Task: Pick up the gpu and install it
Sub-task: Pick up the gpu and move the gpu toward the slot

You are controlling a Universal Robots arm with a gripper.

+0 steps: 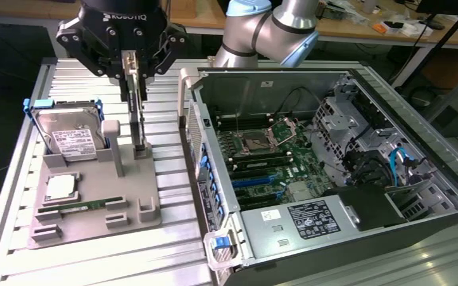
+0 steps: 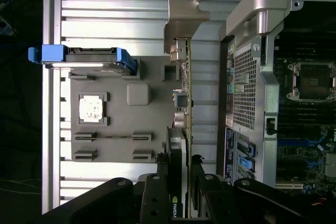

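Observation:
The gpu (image 1: 138,122) stands on edge, a thin card seen edge-on, its lower end at a post of the grey fixture (image 1: 93,223). My gripper (image 1: 134,89) comes down from above and is shut on the card's upper part, one finger on each face. In the wrist view the gpu (image 2: 185,93) runs away from the gripper (image 2: 177,165), and its silver end bracket (image 2: 185,19) is at the far end. I cannot tell whether the card is lifted clear of the fixture (image 2: 115,145).
On the fixture are a silver hard drive (image 1: 70,134) in blue rails, a processor chip (image 1: 60,187) and a memory stick (image 1: 78,207). The open computer case (image 1: 213,196) lies at the exterior view's right, its motherboard (image 1: 269,161) with blue slots exposed.

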